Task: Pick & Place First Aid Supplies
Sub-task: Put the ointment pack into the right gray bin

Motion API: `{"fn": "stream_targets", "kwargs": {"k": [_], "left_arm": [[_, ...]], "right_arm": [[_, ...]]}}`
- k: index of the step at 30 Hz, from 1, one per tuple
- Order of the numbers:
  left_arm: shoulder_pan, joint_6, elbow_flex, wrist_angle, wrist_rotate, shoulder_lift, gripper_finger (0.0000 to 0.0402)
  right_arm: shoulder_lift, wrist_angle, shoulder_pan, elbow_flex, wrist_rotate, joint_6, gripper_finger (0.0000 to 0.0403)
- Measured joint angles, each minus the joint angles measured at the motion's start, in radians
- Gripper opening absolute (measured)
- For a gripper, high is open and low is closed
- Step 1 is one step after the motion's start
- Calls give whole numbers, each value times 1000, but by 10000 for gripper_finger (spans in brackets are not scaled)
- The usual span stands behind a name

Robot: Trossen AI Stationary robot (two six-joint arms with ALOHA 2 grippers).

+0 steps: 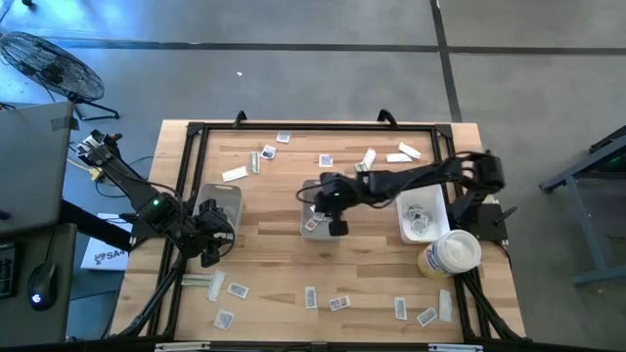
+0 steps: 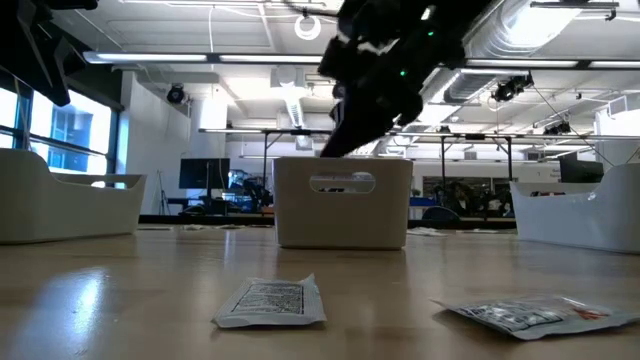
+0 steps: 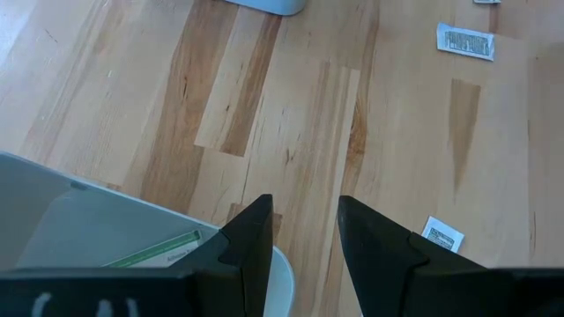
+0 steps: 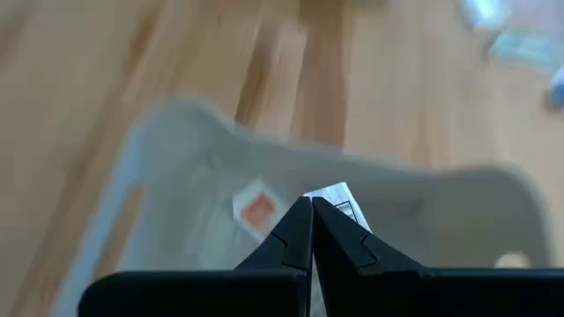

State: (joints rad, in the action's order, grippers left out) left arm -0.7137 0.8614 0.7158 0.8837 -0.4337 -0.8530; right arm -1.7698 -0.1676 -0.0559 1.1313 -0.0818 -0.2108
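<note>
Even, bright overhead light falls on the wooden table (image 1: 333,264), with only short soft shadows under the arms. In the low view, ceiling strip lights (image 2: 250,60) glare and sheen the tabletop. The right wrist view is heavily blurred; the grey tray (image 4: 176,176) there looks smeared

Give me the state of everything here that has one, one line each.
Left gripper: fingers open, empty, beside the left tray.
Right gripper: fingers shut on a small packet, above the middle tray.
Middle tray: upright.
Round tub: lid on.
</note>
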Motion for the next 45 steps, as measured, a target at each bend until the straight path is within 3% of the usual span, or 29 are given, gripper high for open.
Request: {"fn": "stream_targets", "kwargs": {"k": [8,20,30,45], "left_arm": [[0,0,0,0,0,0,128],[0,0,0,0,0,0,128],[0,0,0,0,0,0,128],[0,0,0,0,0,0,128]], "right_arm": [[-132,-237,-18,148,86,-1,8],[-133,-255,17,227,83,8,103],[-133,-252,169,332,144,14,113],[-173,72,461,231,116,314,113]]}}
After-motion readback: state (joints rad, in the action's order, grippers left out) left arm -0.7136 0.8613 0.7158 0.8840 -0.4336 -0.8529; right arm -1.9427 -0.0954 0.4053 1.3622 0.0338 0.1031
